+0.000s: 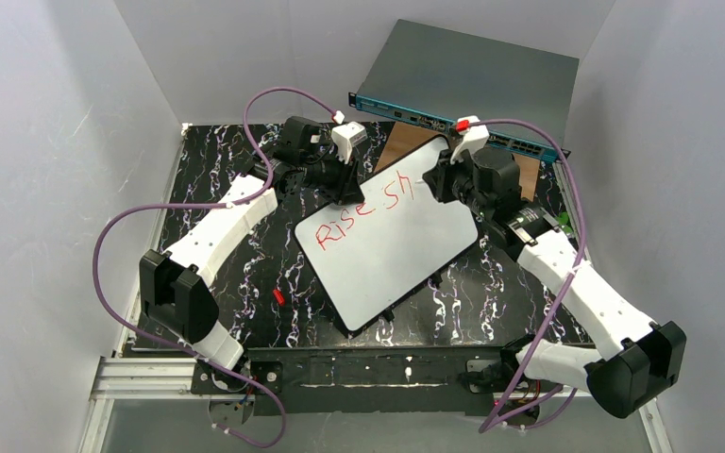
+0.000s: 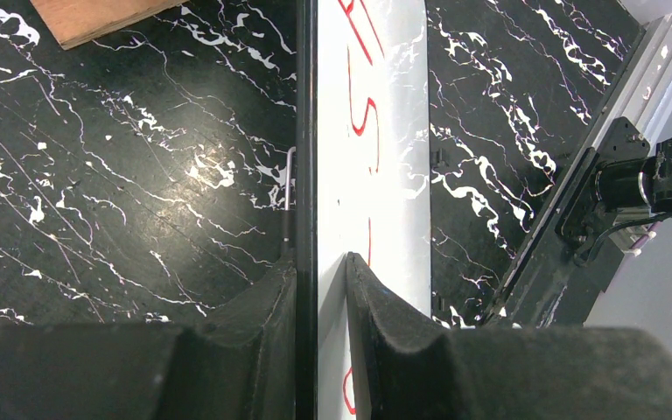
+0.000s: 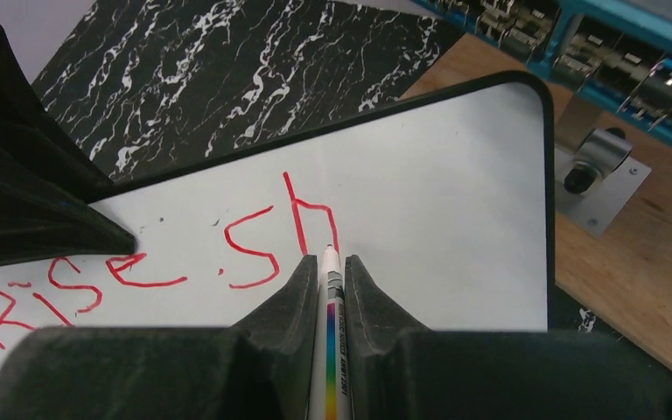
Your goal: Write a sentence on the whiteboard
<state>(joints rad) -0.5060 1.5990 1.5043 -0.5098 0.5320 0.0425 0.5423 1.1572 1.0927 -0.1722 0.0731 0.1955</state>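
Note:
The whiteboard lies tilted on the black marbled mat, its far corner resting toward the wooden block. Red letters on it read "Rise sh"; they also show in the right wrist view. My left gripper is shut on the board's far-left edge; in the left wrist view the fingers clamp the board's edge. My right gripper is shut on a white marker with a rainbow stripe, its tip lifted off the board near the "h".
A grey metal box with a teal front stands at the back, and a wooden block with a metal bracket lies beside the board's far corner. A small red cap lies on the mat at the left. White walls enclose the table.

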